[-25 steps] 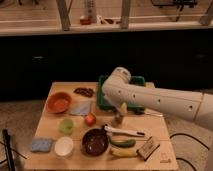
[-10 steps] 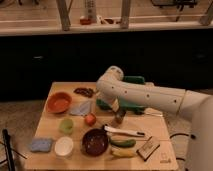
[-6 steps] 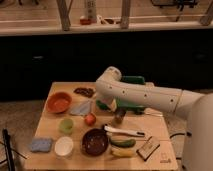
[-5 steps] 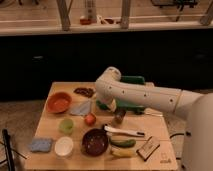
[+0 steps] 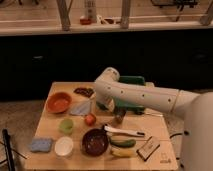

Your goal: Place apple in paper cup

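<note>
The apple [image 5: 90, 119] is small and red-orange and lies near the middle of the wooden table [image 5: 162, 156]. The white paper cup [image 5: 63, 146] stands upright at the front left, apart from the apple and to its lower left. My white arm reaches in from the right, and its bend is above the table's back. The gripper [image 5: 106, 106] hangs below that bend, just right of and behind the apple, and does not touch it. The gripper is pale and partly hidden by the arm.
A pale green cup [image 5: 66, 125] stands between the apple and the paper cup. A maroon bowl [image 5: 95, 141] sits right of the paper cup. An orange bowl [image 5: 59, 101], a grey cloth [image 5: 81, 107], a blue sponge [image 5: 41, 145], a green tray [image 5: 131, 82], a white utensil [image 5: 125, 131] and a banana [image 5: 120, 152] are also there.
The arm has swung a little to the left, bringing the gripper closer to the apple. Nothing on the table has moved.
</note>
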Controlling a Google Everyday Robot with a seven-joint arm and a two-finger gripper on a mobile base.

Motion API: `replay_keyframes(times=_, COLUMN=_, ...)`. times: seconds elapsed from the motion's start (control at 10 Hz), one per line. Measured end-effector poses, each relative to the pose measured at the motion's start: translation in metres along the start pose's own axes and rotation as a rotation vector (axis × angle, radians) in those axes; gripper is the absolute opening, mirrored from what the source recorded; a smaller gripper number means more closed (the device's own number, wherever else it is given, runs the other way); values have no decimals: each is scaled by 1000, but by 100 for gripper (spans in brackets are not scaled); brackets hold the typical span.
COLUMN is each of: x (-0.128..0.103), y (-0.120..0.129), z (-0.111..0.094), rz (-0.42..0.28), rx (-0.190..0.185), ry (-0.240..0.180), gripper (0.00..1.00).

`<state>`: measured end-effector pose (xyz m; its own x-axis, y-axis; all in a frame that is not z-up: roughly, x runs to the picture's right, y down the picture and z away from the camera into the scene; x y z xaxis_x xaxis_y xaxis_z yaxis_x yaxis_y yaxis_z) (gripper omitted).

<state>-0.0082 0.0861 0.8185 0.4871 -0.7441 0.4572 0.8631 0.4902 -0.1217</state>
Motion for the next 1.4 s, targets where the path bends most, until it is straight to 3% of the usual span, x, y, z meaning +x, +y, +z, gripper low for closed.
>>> replay_keyframes(times=0.3, x=-5, y=-7, z=-13, rz=-36, rx=39, ry=-37, gripper=80)
replay_keyframes(times=0.7, x=-25, y=-23, z=-6, rz=-112, rx=65, ry=-128, gripper=80)
replay_keyframes(times=1.1, x=-49, y=-34, z=8, rz=-163, rx=43, ry=-173, gripper=80)
replay_keyframes(times=1.4, x=-61, y=-35, z=15, rz=-175, rx=25, ry=-183, gripper=80)
